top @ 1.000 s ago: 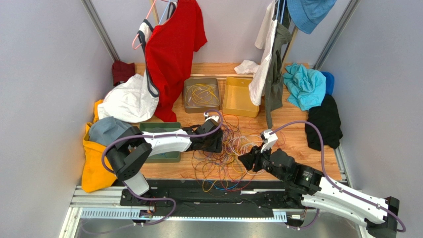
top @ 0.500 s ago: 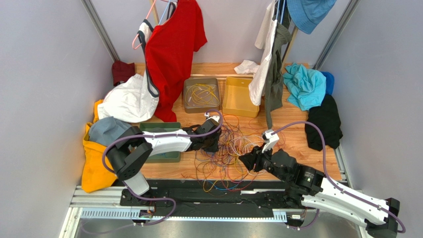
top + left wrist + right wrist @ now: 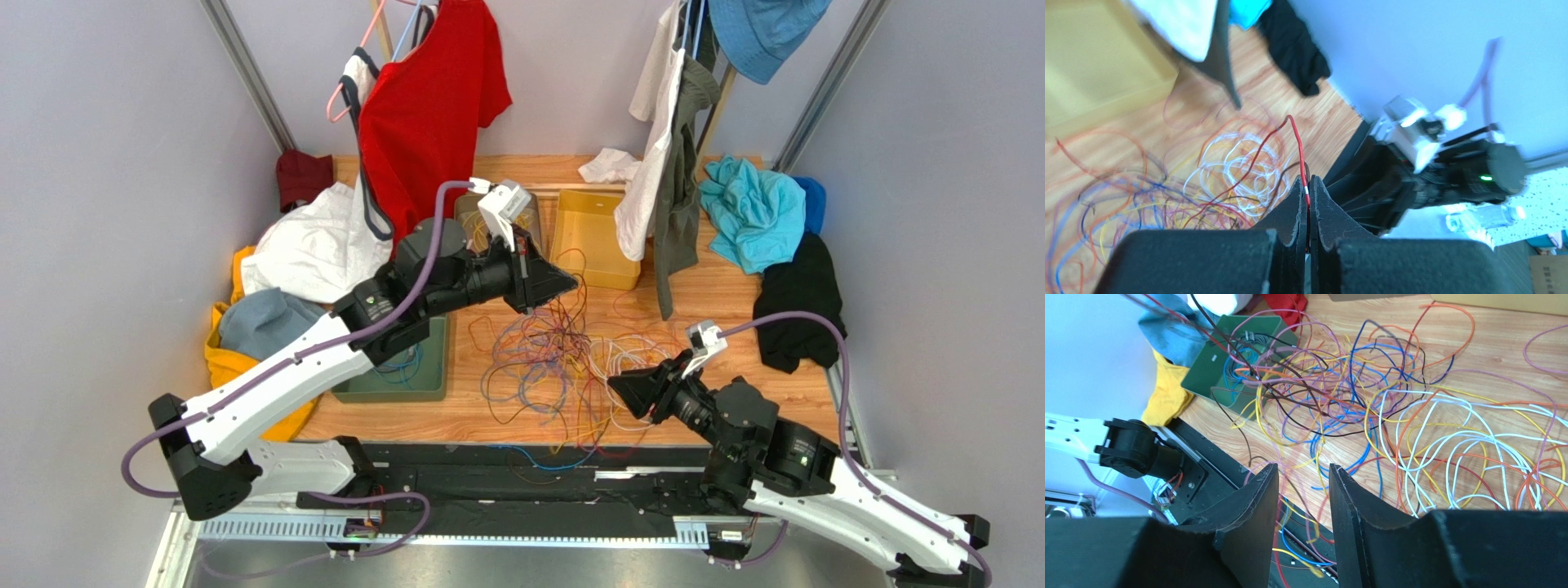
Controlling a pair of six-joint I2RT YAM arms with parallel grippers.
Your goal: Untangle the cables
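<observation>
The black two-finger left gripper (image 3: pixel 1308 187), raised over the wooden tabletop (image 3: pixel 724 331) near the yellow plastic bin (image 3: pixel 589 239), is clenched on a thin red cable (image 3: pixel 1298 147) that arcs from its fingertips down toward the heap. The loose tangle of thin multicoloured cables (image 3: pixel 552 361) lies spread on the wood between the arms, beside the dark green tray (image 3: pixel 423 390). The black right gripper (image 3: pixel 1303 474) hangs at the tangle's near right edge, jaws apart, grasping nothing.

The red cable (image 3: pixel 1299 153) seems to vanish among blurred cables (image 3: pixel 1229 174).
</observation>
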